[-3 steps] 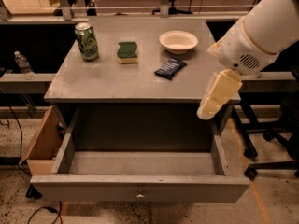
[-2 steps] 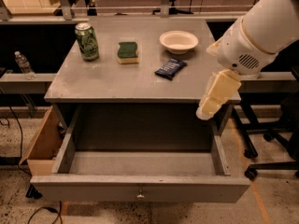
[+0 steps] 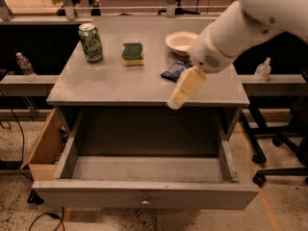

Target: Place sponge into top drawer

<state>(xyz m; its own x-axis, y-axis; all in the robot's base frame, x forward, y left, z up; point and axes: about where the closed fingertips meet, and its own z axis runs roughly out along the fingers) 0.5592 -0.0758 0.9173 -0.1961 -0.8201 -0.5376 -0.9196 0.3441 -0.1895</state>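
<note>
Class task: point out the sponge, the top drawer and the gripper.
sponge (image 3: 132,52), camera view, green top face.
top drawer (image 3: 96,196), camera view, front panel.
gripper (image 3: 175,101), camera view, its tip, over the table (image 3: 110,85) front edge.

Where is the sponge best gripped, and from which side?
Grip the sponge across its left and right sides, coming down from above: it lies flat, green layer up, nothing touching it. The end effector hangs near the front edge of the table, right of the sponge.

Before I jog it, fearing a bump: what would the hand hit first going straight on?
The hand, above the table's front edge, points down-left: probably that edge, else the open top drawer; depth unclear.
</note>
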